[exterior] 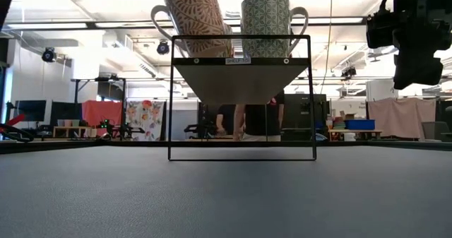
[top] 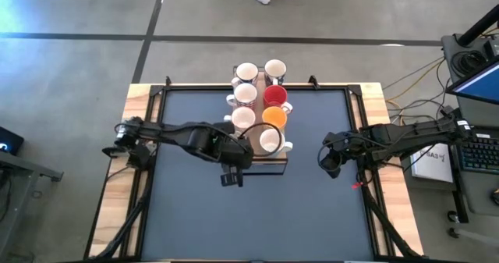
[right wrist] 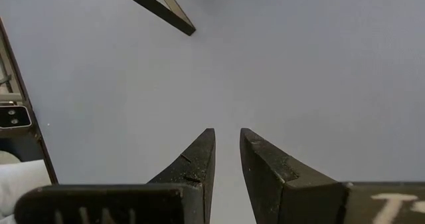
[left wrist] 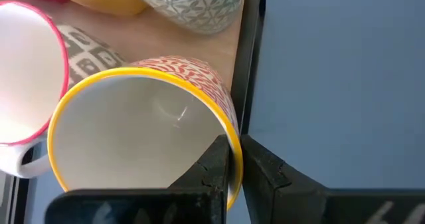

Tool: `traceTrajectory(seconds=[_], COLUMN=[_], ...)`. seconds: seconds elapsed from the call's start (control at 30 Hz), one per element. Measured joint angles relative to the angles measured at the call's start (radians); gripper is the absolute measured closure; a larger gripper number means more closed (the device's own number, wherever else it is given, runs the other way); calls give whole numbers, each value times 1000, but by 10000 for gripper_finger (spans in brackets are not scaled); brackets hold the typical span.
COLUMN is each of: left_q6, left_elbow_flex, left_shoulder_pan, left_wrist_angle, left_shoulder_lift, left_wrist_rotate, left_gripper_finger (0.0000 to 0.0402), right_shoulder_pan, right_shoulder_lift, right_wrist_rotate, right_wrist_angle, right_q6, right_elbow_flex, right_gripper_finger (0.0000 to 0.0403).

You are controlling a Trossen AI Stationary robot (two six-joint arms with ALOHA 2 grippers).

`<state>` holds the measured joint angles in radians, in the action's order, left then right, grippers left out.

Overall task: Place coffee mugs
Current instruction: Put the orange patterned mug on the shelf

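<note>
Eight mugs stand in two rows of four on a wooden shelf (top: 282,158) set on a thin black wire frame (exterior: 241,97), just above the middle of the high view. The left row, from top to bottom, has three white-looking mugs (top: 246,72) and the mug with a yellow rim, and the right row has a white mug (top: 274,69), a red mug (top: 275,96), an orange mug (top: 274,115) and, at the lower end, a grey-green patterned mug.

The left gripper (left wrist: 234,167) reaches in from the left of the high view to the lowest mug of the left row. Its fingers (left wrist: 216,167) pinch the mug's wall at the rim, one inside and one outside, close together. In the left wrist view this mug (left wrist: 143,134) is white inside with a red pattern outside, tipped toward the camera, beside a pink-rimmed mug (left wrist: 26,84) and a grey-green patterned mug (left wrist: 196,4).

From the low view, two patterned mugs (exterior: 194,19), (exterior: 268,22) show on top of the frame, the left one leaning.

The right gripper (right wrist: 227,154) hangs over bare dark mat (top: 257,216) at the right of the high view, well apart from the shelf, its fingers nearly together with a thin gap, holding nothing.
</note>
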<state>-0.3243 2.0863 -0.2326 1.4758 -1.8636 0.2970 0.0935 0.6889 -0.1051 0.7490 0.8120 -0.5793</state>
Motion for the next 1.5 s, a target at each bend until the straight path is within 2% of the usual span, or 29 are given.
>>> traceTrajectory(seconds=[0.97, 1.5], left_q6=[2, 6], left_elbow_flex=[14, 14], left_shoulder_pan=[13, 25], left_wrist_angle=[6, -12], left_shoulder_lift=[-32, -32], left_wrist_rotate=[-22, -18], left_gripper_finger=[386, 363], right_shoulder_pan=[0, 0], right_shoulder_lift=[0, 0], right_wrist_rotate=[0, 0], right_wrist_angle=[0, 0], right_q6=[0, 0], right_elbow_flex=[0, 0], right_gripper_finger=[342, 342])
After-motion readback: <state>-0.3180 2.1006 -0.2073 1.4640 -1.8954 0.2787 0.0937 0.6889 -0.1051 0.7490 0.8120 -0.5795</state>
